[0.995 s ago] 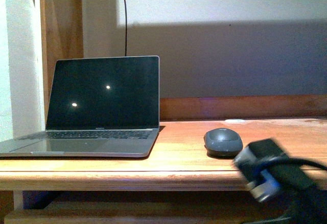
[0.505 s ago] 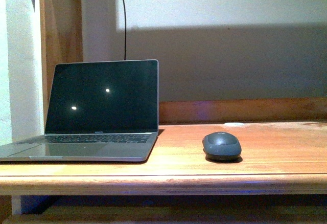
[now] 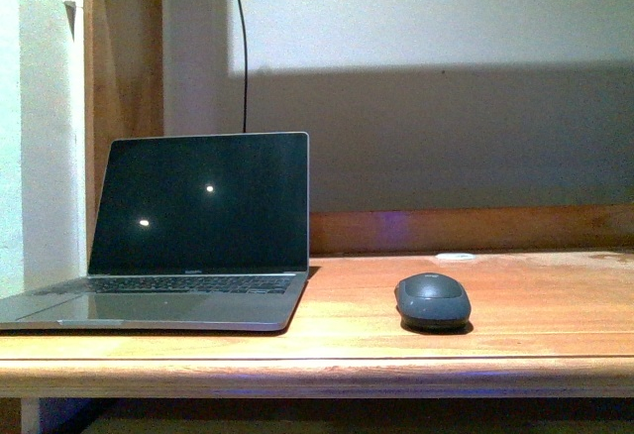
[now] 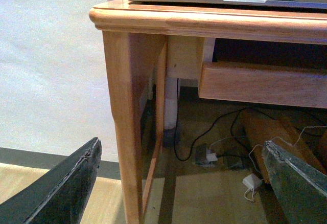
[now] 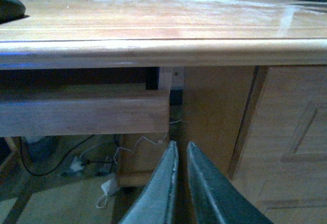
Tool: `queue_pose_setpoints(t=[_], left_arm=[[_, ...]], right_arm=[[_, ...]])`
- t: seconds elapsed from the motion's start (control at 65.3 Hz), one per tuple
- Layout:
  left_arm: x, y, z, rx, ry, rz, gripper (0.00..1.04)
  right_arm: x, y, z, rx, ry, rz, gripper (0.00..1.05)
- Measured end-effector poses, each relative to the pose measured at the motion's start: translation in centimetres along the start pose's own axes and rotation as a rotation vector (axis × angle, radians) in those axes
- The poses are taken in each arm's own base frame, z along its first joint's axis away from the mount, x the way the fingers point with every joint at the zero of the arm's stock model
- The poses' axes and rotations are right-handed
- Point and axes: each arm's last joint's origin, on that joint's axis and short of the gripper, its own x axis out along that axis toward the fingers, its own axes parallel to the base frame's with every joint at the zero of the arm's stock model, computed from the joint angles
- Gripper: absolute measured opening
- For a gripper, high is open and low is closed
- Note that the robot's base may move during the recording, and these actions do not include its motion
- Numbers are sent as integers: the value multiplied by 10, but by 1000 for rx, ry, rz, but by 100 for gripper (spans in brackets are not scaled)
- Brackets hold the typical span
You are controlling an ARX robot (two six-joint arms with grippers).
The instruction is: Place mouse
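The dark grey oval mouse (image 3: 432,300) lies on the wooden desk (image 3: 555,300), right of the open laptop (image 3: 188,236). No gripper touches it. Neither arm shows in the front view. My left gripper (image 4: 184,183) is open and empty, low in front of the desk's left leg (image 4: 125,121), below the desktop. My right gripper (image 5: 180,155) is shut and empty, below the desk's front edge (image 5: 163,52). A sliver of the mouse (image 5: 10,6) shows at the edge of the right wrist view.
A small flat white disc (image 3: 456,256) lies behind the mouse near the desk's back rail. A black cable (image 3: 241,48) runs up the wall behind the laptop. Cables and plugs (image 4: 214,155) lie on the floor under the desk. A wooden cabinet (image 5: 286,147) stands beside my right gripper.
My right arm has dropped out of the front view, where it showed at lower right a second ago. The front view has tilted slightly. The mouse has stayed put.
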Motion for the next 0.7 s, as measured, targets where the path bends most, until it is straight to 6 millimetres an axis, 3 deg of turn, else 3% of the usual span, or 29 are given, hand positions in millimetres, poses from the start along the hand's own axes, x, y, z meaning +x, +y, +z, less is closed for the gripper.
queue_pose_setpoints(t=[0.383,0.704], left_arm=[[0,0,0,0,0,0,97],[0,0,0,0,0,0,97]], right_arm=[[-12,0,-12,3,-13,-1,3],[-18,0,-12,3,-23,-1,3]])
